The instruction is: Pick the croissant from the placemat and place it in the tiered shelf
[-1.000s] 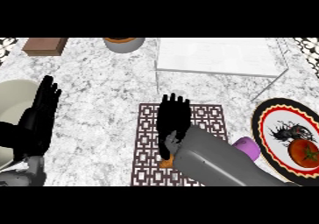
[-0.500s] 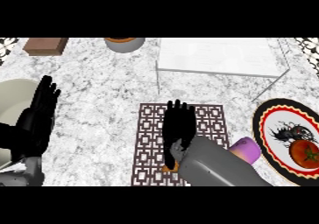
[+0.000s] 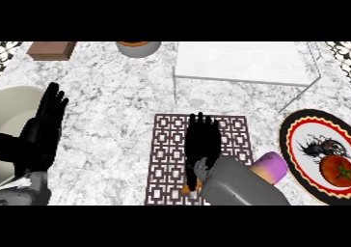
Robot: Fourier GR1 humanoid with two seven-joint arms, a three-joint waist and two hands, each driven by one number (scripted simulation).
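Right forearm (image 3: 239,185): grey, entering from the lower edge and lying over the near end of the placemat.
Purple object (image 3: 271,166): rounded, pale violet, just beside the right forearm on its right side, between the placemat and the plate; what it is cannot be told.
Croissant (image 3: 188,188): only a small orange-brown sliver shows, on the near part of the placemat at the heel of the right hand; the rest is hidden under the hand and wrist.
Right hand (image 3: 202,144): black, laid flat over the middle of the placemat, fingers straight and pointing away toward the shelf; released, not closed round the croissant.
Placemat (image 3: 168,159): dark brown and white lattice pattern, rectangular, lying flat on the tabletop in the near centre.
Left hand (image 3: 37,132): black, at the left edge, fingers straight and upright, released and resting, holding nothing.
Bowl (image 3: 9,103): large, cream coloured, at the left edge, partly behind the left hand.
Plate (image 3: 306,130): at the right edge, with a red, black and yellow rim and a dark drawing on its white centre.
Tomato (image 3: 338,170): red, lying on the near part of the plate.
Tabletop (image 3: 114,91): grey-white marble.
Tiered shelf (image 3: 242,62): white top panel on thin legs, beyond the placemat, well apart from the croissant.
Pot (image 3: 138,48): grey, round, with a brown filling, at the far edge.
Wooden block (image 3: 51,49): brown, at the far left.
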